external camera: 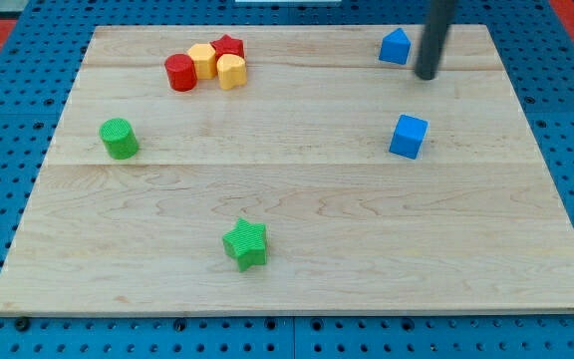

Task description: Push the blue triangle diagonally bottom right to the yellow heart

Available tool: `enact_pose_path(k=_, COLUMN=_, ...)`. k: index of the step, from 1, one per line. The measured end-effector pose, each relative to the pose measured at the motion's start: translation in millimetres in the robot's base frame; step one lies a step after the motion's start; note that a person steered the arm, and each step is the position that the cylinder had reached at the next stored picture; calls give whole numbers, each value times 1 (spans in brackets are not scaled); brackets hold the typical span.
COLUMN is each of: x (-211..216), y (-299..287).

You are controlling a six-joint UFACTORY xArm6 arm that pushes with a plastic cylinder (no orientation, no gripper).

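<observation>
The blue triangle [395, 47] sits near the view's top right of the wooden board [297, 289]. The yellow heart [230, 72] lies at the top left of centre, in a tight cluster with a yellow hexagon [202, 60], a red star [228, 45] and a red cylinder [179, 73]. My tip [427, 76] is on the board just right of the blue triangle and slightly below it, a small gap apart. The dark rod rises from it out of the view's top.
A blue cube [408, 137] sits below my tip at the right of centre. A green cylinder [119, 138] stands at the left. A green star [245, 243] lies at the bottom centre. A blue pegboard surrounds the board.
</observation>
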State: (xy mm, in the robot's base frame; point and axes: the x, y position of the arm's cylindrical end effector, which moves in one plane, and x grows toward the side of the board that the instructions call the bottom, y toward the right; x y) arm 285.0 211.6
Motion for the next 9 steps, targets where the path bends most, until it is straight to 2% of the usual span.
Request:
enact_pose_path(k=2, x=-79, y=12)
enact_pose_path(k=4, x=-17, y=-80)
enact_pose_path(k=5, x=-12, y=-72)
enact_pose_path(k=6, x=-33, y=-31)
enact_pose_path(k=8, x=-54, y=-106)
enact_pose_path(k=9, x=-28, y=-148)
